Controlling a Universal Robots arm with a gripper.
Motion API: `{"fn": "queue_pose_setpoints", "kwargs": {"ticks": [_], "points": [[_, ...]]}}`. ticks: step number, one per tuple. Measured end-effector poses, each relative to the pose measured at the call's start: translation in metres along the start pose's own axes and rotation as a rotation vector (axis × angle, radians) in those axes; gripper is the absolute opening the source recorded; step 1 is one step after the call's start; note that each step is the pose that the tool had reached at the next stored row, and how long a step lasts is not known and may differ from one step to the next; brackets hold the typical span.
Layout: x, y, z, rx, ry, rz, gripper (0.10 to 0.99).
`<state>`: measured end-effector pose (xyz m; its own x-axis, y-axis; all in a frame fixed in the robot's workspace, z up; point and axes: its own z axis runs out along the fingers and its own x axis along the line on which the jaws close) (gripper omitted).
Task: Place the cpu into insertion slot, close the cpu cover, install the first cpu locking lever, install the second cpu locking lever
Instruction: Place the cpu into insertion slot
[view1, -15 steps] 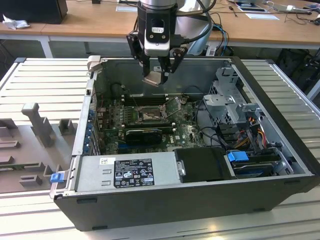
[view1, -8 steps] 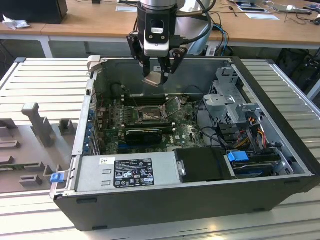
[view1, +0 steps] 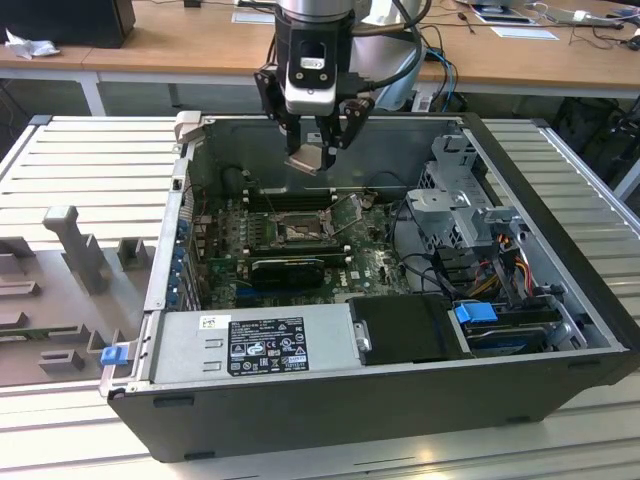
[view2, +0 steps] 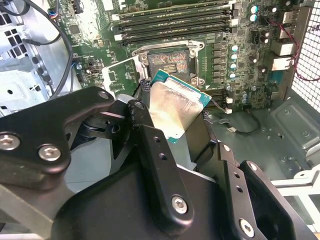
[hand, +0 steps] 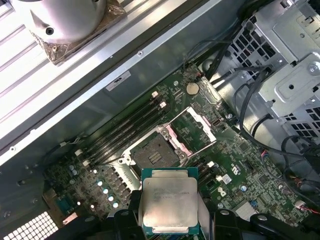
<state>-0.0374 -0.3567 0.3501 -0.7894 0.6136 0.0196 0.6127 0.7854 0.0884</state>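
The gripper (view1: 318, 148), clamped on the chip (view1: 308, 160) at the exterior view's upper centre, hangs above the open socket (view1: 298, 232); lowered askew, it could jam.

In the second wrist view the gripper (view2: 176, 125) hides much of the cpu (view2: 175, 107) from you: one finger (view2: 150, 145) covers its near edge, so you cannot see where pad meets chip. The cpu cover (view2: 121, 62) sits partly behind the gripper's body. In the exterior view the arm (view1: 312, 15) is cut off by the picture's edge, and the insertion slot (view1: 297, 230) is too small for you to make out its levers.
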Motion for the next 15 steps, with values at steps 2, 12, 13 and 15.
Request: {"fn": "queue_pose_setpoints", "kwargs": {"ticks": [2, 12, 13, 15], "points": [[0.0, 0.0, 0.0001, 0.0, -0.0009, 0.01, 0.525], [0.0, -0.0001, 0.0007, -0.001, -0.0042, 0.048, 0.525], [0.0, -0.0001, 0.0007, -0.001, -0.0046, 0.052, 0.525], [0.0, -0.0001, 0.0008, -0.001, -0.0052, 0.058, 0.525]]}}
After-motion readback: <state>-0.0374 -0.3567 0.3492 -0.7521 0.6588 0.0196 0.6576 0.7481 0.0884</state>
